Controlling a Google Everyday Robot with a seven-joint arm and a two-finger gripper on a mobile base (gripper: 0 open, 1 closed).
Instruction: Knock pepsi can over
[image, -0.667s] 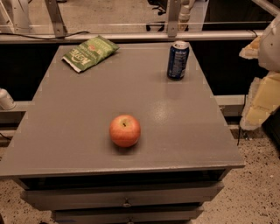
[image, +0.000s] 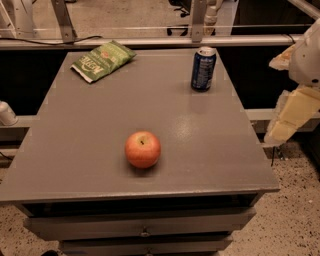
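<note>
1. The pepsi can (image: 203, 68) is seen upright, behind and right of the apple (image: 143, 149).
2. The gripper (image: 292, 117) is held far right of the apple, well apart from the pepsi can; it is open.

A dark blue pepsi can (image: 203, 68) stands upright near the far right corner of a grey table (image: 80, 150), its silver top facing up. A green snack bag (image: 102, 60) lies flat at the far left corner, well apart from the can. A red-orange apple (image: 143, 149) sits toward the front, stem up. The robot's gripper (image: 294, 116) hangs beyond the table's right edge, touching nothing on it.
</note>
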